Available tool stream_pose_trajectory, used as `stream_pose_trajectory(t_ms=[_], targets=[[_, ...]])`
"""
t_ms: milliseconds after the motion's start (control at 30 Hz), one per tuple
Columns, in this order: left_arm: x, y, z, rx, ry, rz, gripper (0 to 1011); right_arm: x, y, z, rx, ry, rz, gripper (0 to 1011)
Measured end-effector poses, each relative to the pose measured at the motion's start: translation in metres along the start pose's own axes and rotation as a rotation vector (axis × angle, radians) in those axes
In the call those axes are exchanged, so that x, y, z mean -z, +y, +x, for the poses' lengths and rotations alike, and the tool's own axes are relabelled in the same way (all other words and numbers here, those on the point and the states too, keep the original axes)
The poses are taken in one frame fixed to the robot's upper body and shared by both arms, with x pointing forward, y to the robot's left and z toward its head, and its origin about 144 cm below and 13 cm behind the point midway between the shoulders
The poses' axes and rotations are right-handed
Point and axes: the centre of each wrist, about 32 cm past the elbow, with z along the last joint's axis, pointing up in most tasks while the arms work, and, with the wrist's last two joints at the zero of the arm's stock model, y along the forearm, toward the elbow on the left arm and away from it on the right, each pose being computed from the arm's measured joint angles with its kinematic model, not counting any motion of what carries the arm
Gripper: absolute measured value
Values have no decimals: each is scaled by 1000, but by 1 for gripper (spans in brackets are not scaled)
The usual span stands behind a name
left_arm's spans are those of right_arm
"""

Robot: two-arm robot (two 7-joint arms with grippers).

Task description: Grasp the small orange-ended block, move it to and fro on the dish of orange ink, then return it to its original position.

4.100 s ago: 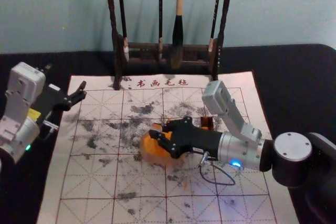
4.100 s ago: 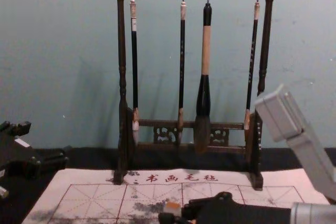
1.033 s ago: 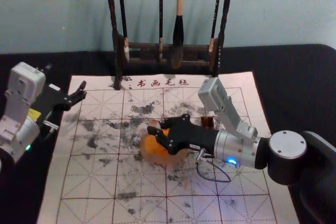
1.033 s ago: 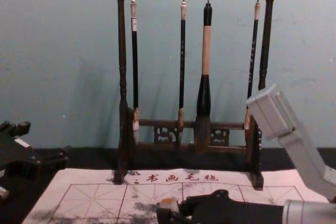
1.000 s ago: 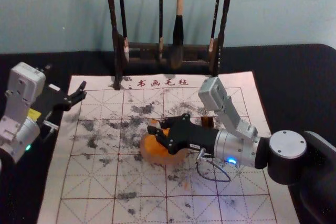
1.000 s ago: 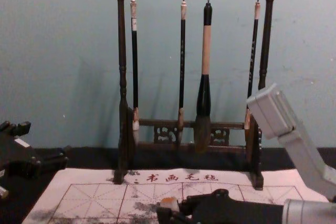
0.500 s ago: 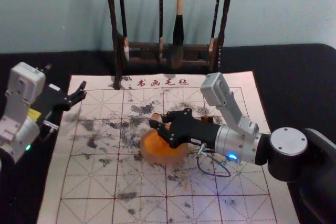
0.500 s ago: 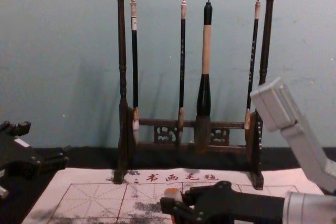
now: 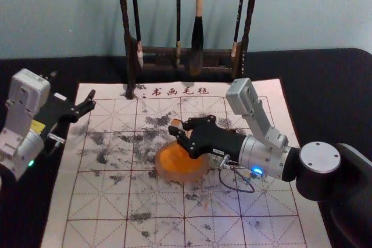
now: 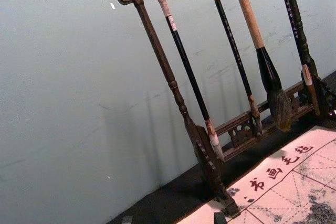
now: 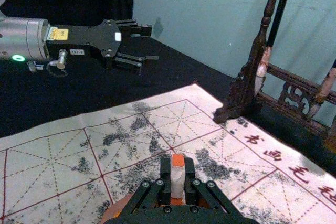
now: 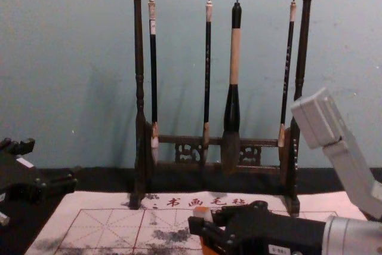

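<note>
My right gripper [image 9: 180,129] is over the far edge of the round dish of orange ink [image 9: 177,161], shut on the small block [image 9: 176,122]. In the right wrist view, the white block [image 11: 178,180] with its orange end stands upright between the fingertips of my right gripper [image 11: 178,178]. The chest view has the block [image 12: 203,212] raised above the mat, with orange on its lower part, held by my right gripper [image 12: 200,225]. My left gripper [image 9: 90,103] is parked at the left of the mat with its fingers apart.
A dark wooden rack [image 9: 188,51] with hanging brushes stands behind the mat. The white gridded mat [image 9: 99,207], marked with dark stains, lies on a black-covered table [image 9: 325,97]. The right forearm reaches in from the right side.
My right gripper has risen and moved away from the body with the block, uncovering more of the dish and lifting the block's orange lower part into the chest view. The left arm stays still.
</note>
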Motion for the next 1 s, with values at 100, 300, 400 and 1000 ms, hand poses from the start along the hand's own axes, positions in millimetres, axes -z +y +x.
stream_pose_trajectory(t_ms=[100,300,400,1000], targets=[[0,0,0,0,0,0,1001,1,-1,0,6,-4,1,111],[0,0,0,0,0,0,1001,5,-3,0,16,-10,8,111],[0,0,0,0,0,0,1001,8,-5,-1,23,-11,16,111],[0,0,0,0,0,0,1001,19,-20,-8,35,17,24,111]])
